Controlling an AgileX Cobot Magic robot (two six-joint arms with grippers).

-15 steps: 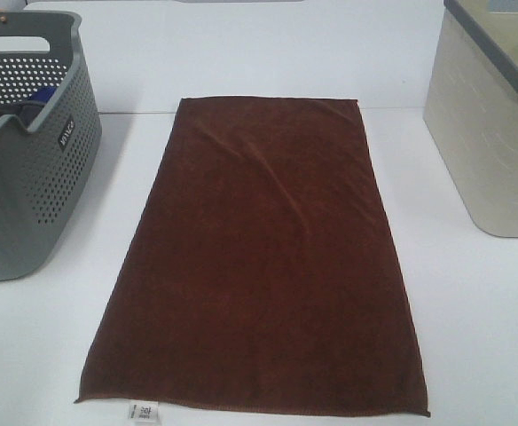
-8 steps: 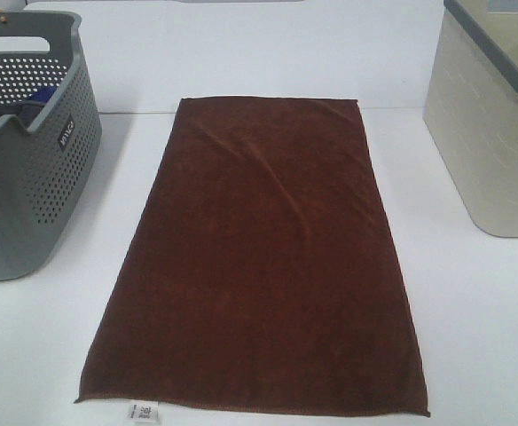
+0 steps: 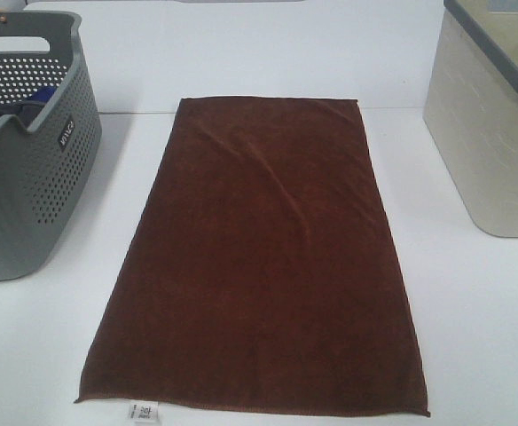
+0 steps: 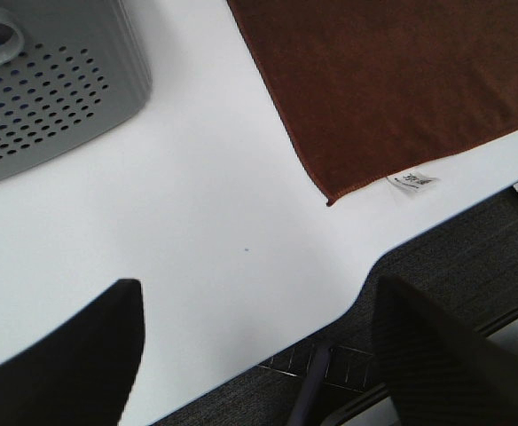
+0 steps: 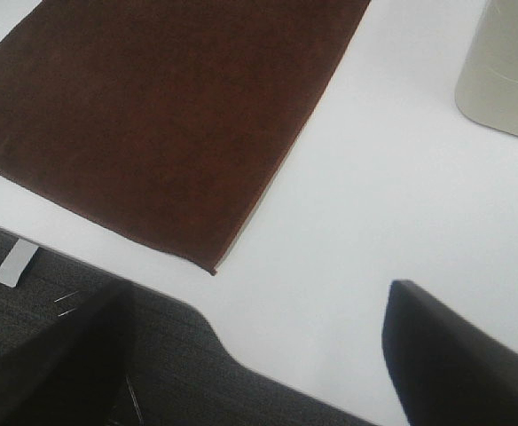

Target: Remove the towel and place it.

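Note:
The dark reddish-brown towel [image 3: 259, 257] lies flat on the white table, long side running from the near edge to the back, with a small white tag [image 3: 143, 411] at its near left corner. In the left wrist view the towel [image 4: 401, 80] and its tag [image 4: 414, 181] lie beyond my left gripper [image 4: 259, 355], which hangs open over the table's near edge, well short of the towel's corner. My right gripper [image 5: 259, 355] is open too, above the near edge beside the towel's [image 5: 161, 115] other near corner. Neither gripper shows in the exterior high view.
A grey perforated basket [image 3: 24, 151] with blue cloth inside stands at the left, also seen as the basket [image 4: 55, 89] in the left wrist view. A beige bin [image 3: 494, 124] stands at the right. Dark floor lies past the table's near edge.

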